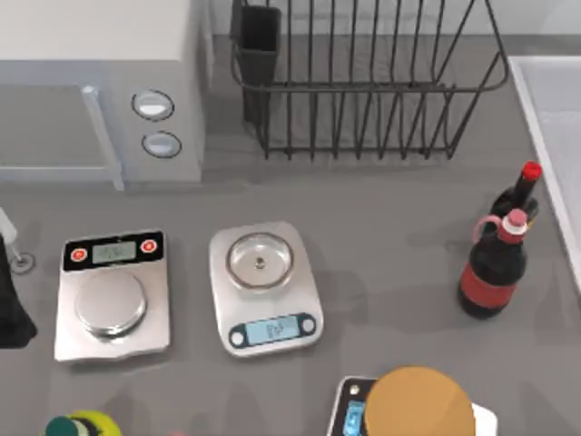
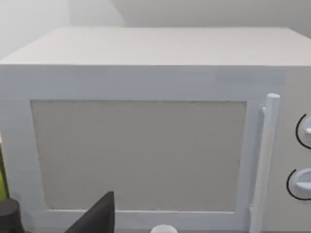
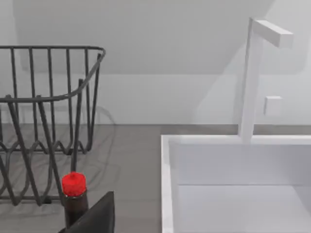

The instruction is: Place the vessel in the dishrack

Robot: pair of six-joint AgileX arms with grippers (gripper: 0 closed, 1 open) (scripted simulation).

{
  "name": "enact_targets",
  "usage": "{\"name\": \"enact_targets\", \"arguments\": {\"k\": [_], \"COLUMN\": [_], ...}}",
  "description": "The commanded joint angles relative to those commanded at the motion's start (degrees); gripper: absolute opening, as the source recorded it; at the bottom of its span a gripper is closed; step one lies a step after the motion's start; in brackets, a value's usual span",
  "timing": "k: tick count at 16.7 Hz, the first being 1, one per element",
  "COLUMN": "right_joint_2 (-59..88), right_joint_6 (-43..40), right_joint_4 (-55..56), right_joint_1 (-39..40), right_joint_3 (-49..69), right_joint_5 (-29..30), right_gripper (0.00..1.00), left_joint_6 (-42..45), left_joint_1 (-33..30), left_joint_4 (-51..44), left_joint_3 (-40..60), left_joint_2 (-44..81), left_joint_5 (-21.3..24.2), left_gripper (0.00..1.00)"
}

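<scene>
— Two scales (image 1: pixel 113 298) sit at the table's front; where's the dishrack (image 1: pixel 363 86)?
— Back centre, beside the microwave (image 1: pixel 100 86).
— Grippers?
— Can't tell whether either's open or shut.

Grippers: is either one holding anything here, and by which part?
Nothing is visibly held; the black wire dishrack holds nothing, and both bottles stand on the table. The grippers' fingers cannot be judged.

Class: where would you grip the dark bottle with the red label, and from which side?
Probably around the red-label bottle at its body, approached from the top view's left: it stands upright, and bare table lies on that side, while the red-capped bottle crowds its far right side.
</scene>
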Motion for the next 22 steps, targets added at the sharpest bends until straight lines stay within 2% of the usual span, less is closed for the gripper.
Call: {"name": "enact_targets", "arguments": {"k": [4,8,18,22], "right_joint_2": [1.9,12.9,68.4,84.9], "right_joint_6": [-1.1,-6.5,-28.0,-34.9], "right_joint_4": [-1.7,-10.8,-48.3,-60.3], "right_joint_1": [-1.0,-6.4,-28.1,-35.4], "right_joint_3": [1.8,12.2,51.6,64.8], "right_joint_5": [-0.1,-0.2,0.3,0.4], "right_gripper": [1.00,1.00,1.00,1.00], "left_joint_6": [0.0,0.0,0.0,0.0], "left_joint_1": [0.0,0.0,0.0,0.0], "left_joint_4": [0.0,0.0,0.0,0.0], "left_joint_3": [0.0,0.0,0.0,0.0], "left_joint_2": [0.0,0.0,0.0,0.0], "left_joint_5": [0.0,0.0,0.0,0.0], "left_gripper": [1.00,1.00,1.00,1.00]}}
